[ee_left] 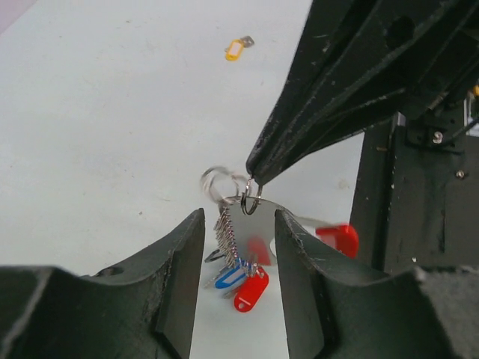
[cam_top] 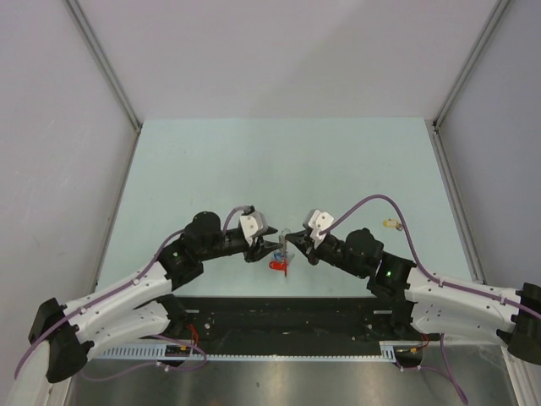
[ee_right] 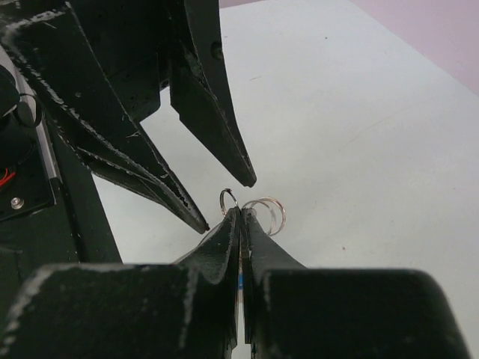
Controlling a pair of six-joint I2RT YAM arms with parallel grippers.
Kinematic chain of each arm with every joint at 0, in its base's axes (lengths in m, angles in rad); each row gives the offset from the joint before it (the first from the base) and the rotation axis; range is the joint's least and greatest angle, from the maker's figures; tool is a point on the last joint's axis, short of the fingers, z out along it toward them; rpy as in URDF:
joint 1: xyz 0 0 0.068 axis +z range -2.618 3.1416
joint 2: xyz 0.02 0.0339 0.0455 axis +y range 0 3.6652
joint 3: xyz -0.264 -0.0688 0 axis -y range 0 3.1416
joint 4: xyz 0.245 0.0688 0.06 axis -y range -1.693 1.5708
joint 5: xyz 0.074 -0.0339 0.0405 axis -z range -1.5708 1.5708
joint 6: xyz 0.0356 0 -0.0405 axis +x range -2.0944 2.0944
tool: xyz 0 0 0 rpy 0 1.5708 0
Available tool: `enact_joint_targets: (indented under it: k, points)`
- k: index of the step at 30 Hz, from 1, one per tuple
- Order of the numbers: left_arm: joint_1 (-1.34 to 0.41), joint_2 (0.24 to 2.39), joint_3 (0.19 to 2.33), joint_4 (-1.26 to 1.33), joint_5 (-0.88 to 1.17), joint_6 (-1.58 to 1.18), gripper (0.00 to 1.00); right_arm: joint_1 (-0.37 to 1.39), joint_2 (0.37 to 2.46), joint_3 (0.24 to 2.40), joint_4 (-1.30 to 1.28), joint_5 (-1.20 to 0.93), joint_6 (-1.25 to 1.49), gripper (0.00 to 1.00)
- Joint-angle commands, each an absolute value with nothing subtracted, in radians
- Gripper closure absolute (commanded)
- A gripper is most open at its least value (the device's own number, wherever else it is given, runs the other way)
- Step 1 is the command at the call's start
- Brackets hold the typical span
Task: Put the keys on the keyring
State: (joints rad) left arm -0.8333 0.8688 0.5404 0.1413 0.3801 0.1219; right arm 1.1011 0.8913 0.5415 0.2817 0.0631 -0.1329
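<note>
Left claw [ee_left: 239, 218] — spread part-way, its two black fingers [ee_left: 183, 277] standing either side of the hanging bunch and closed on nothing; touching the bunch or just clear of it, hard to tell. Right claw [ee_right: 241, 218] pressed fully together, pinching the keyring [ee_right: 229, 200] by its thin bright wire loop right at the fingertips.

From the left wrist: a tapered black wedge slanting in from the upper right, loop nipped in its point and held up off the table [ee_left: 90, 149]. Hanging below the loop, between the left fingers: a flat silvery-grey strip, a stack of thin metal blades, a blue-headed key [ee_left: 227, 280] and a glossy red plastic tag [ee_left: 251, 292] at the bottom. Just beside the pinched loop, a coil of wire rings [ee_left: 215, 182], blurred. Off to the right, a red curved piece [ee_left: 338, 238], partly hidden by a finger.

From above: both claws tip to tip near the near edge of the smooth, pale blue-green table, with the loop between them and red showing just beneath.

Well apart on the table, lying flat — a yellow-headed key [ee_left: 236, 50], small, with a pale label window and a grey metal blade.

Fingers matte black, scuffed white along the edges.
</note>
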Motion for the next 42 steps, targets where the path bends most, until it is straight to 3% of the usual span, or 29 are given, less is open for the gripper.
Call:
enact_joint_targets:
  k: [1,26,42]
  points:
    - [-0.822,0.865,0.610,0.029,0.500,0.255,0.52,1.098,0.874,0.597,0.282,0.022,-0.160,1.00]
    - [-0.795,0.956,0.761,-0.207,0.606,0.368,0.65,1.098,0.882,0.600,0.264,-0.031,-0.178,1.00]
    - [-0.793,0.988,0.773,-0.189,0.643,0.360,0.85,1.100,0.900,0.607,0.258,-0.038,-0.179,1.00]
